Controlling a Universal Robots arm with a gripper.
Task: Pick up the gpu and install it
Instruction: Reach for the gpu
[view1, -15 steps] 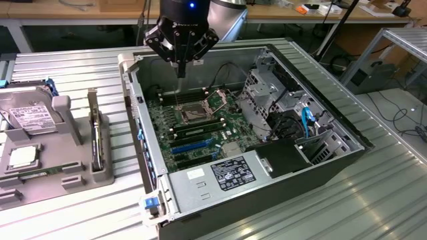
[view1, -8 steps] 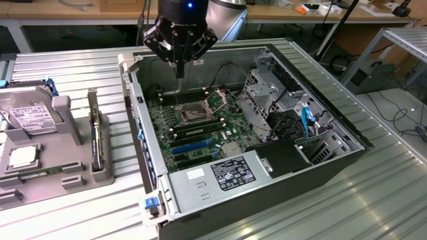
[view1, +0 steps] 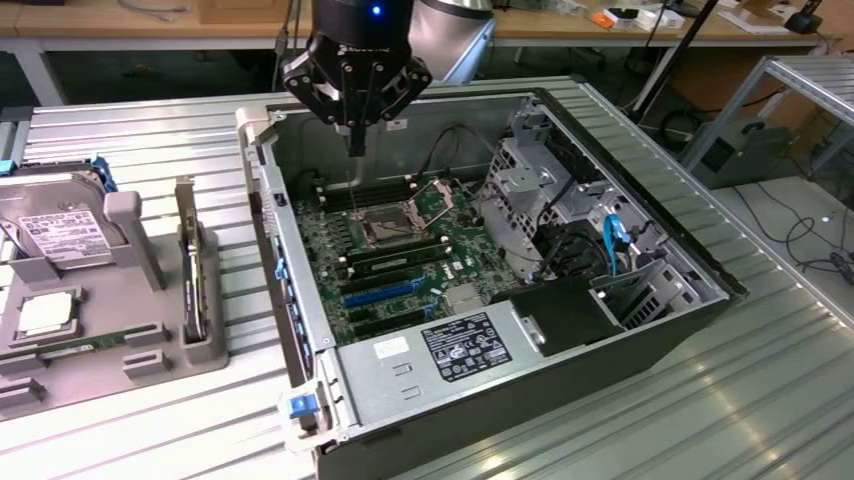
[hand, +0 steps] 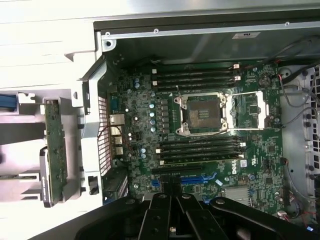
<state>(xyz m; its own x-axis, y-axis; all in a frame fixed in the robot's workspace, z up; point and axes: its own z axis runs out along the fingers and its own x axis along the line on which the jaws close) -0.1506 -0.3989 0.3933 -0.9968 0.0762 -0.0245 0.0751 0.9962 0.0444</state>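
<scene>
The pincer (view1: 356, 145) is seen shut, its fingers pressed together into a single point, and nothing is held between them. It is hung upright over the open computer case (view1: 634, 190), which is laid on its side on the ribbed metal tabletop (view1: 747, 400). Directly beneath the pincer the green motherboard (view1: 320, 240) is exposed, with the opened processor socket (view1: 387, 225) a little below and in front of the fingertips, rows of dark memory sticks (view1: 387, 262) beyond that, and the blue expansion slots (view1: 387, 295) farther on. The gpu (view1: 195, 270) is not touched: it is found outside the case, well apart from the pincer, lower than it and off toward the exterior view's left. It is stood on its long edge in a slot of a grey holder (view1: 160, 350) on the tabletop, so that from the side it is presented as a thin, dark, flat rectangular card. In the wrist view, where the pincer (hand: 173, 210) is seen as black fingers over the board, the gpu (hand: 55, 145) is seen edge-on from above: a greenish-brown circuit-board face dotted with small components, with a darker, silver-rimmed layer lying against its far side. A hard drive (view1: 60, 232) with a white label is carried in the same holder, farther from the pincer than the gpu.
</scene>
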